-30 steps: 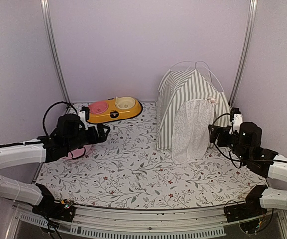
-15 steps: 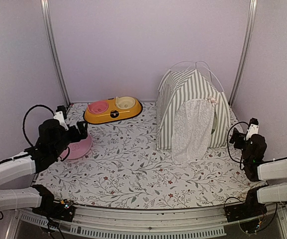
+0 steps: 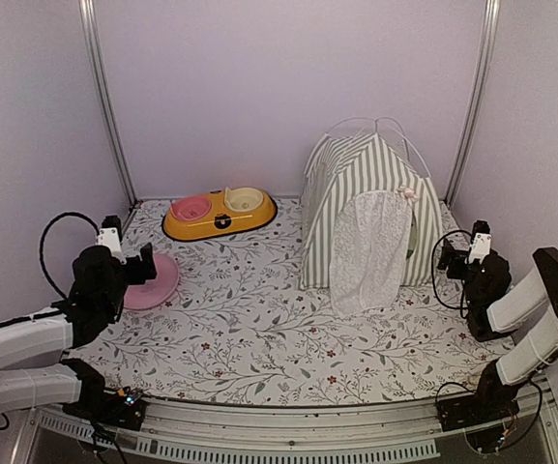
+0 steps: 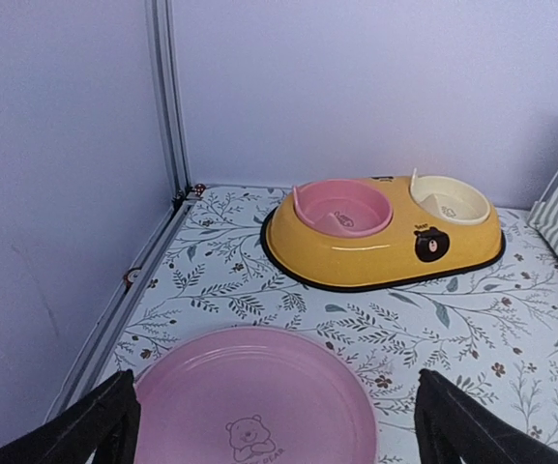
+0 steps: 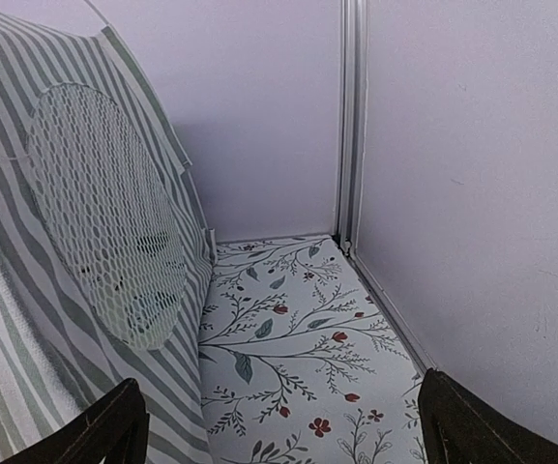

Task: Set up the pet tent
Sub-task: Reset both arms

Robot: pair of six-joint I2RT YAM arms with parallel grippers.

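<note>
The pet tent stands upright at the back right of the floral mat, striped sage-green and white, its lace door curtain hanging down and thin white poles crossing above its peak. Its round mesh window fills the left of the right wrist view. My right gripper sits open just right of the tent, touching nothing. My left gripper is open at the far left, over the near edge of a pink plate, with nothing between its fingers.
An orange double pet bowl with a pink and a cream dish lies at the back left, also seen in the left wrist view. Metal frame posts and lilac walls close in the mat on three sides.
Both arms have moved outward to the sides. The tent stands where it was; both grippers stayed open.
</note>
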